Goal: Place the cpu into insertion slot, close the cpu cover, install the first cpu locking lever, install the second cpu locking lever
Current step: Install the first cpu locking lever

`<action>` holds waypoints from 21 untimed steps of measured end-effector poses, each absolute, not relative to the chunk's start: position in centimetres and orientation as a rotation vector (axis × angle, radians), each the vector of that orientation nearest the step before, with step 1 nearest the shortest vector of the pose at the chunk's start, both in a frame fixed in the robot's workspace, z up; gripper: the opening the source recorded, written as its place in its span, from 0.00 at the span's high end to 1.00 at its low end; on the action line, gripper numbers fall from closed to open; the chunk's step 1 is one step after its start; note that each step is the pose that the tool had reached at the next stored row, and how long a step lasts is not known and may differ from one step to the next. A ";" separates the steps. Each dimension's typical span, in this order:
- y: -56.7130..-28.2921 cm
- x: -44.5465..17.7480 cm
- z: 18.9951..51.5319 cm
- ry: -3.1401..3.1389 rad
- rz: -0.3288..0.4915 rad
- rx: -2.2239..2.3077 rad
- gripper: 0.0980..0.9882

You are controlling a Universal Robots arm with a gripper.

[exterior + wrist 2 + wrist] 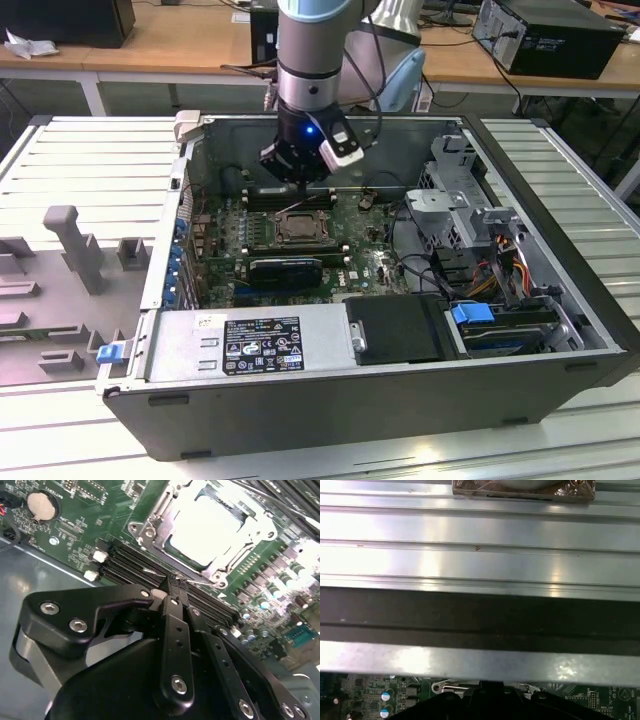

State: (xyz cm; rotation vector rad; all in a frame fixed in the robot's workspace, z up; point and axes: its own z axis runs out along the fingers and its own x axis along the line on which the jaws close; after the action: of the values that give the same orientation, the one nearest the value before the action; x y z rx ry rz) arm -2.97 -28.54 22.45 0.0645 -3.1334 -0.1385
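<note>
hidden: in the exterior view the gripper (299, 180) covers part of the memory slots beyond the socket; the locking levers are too thin there to sort out.
cut off: in the first wrist view the slatted table and the case's side wall fill most of the picture, leaving a strip of green board (365, 695) and the dark top of the gripper (485, 700).
gripper state: fingers pressed together, tips meeting in the second wrist view (176, 586) on or just at a thin wire lever (202, 581); cannot tell if it is actually pinched.
gripper place: inside the open computer case (540, 300), low over the motherboard (375, 265), at the far side of the socket, over the black memory slots (130, 565).
cpu: one, pale metal top (212, 527), lying flat in the insertion slot (300, 228).
cpu cover: one silver frame (159, 530) down flat around the chip.
levers: one wire end clear at the fingertips; the second cannot be made out.
coin cell: one (41, 506), well apart from the socket.
arm: one.
case surroundings: grey slatted table (80, 170), wooden desks (170, 45) behind at the far side.
</note>
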 end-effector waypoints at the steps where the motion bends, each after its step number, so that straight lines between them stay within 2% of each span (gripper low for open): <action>1: -28.5 -2.8 22.3 -3.134 -0.138 0.072 0.99; 12: -28.4 -2.0 20.5 -3.148 -0.136 0.102 0.99; 21: -28.4 -2.0 20.4 -3.148 -0.119 0.102 0.99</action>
State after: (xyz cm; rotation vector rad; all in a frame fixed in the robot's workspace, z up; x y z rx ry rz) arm -1.96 -28.41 20.42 0.1025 -3.1477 -0.1191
